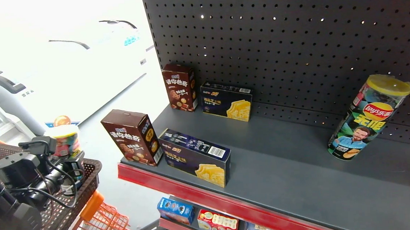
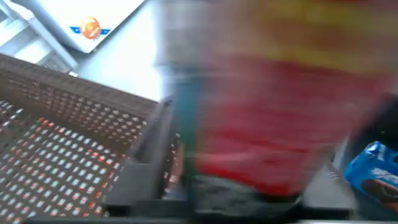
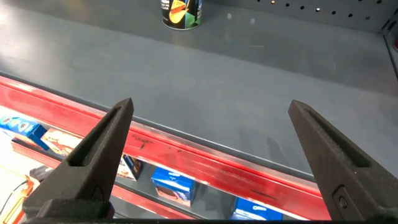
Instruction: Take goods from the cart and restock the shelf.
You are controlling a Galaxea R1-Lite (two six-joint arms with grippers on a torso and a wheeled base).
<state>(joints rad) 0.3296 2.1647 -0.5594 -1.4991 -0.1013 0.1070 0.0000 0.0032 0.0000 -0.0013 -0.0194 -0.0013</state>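
Note:
My left gripper (image 1: 70, 168) is closing on a chip can (image 1: 64, 139) with a pale yellow lid, upright over the dark mesh basket (image 1: 88, 179) of the orange cart (image 1: 105, 224). In the left wrist view the can (image 2: 267, 112) is a close red and yellow blur. On the grey shelf (image 1: 283, 167) stand two brown biscuit boxes (image 1: 133, 137) (image 1: 180, 87), two dark blue boxes (image 1: 197, 157) (image 1: 227, 101) and another chip can (image 1: 367, 117) at the right. My right gripper (image 3: 211, 107) is open and empty above the shelf's red front edge (image 3: 205, 158), well in front of that can (image 3: 182, 12).
A black pegboard (image 1: 292, 35) backs the shelf. Blue and red packs (image 1: 175, 210) (image 3: 171, 183) lie on the lower shelf. The wide stretch of the shelf between the boxes and the standing can is bare. White equipment stands at the far left.

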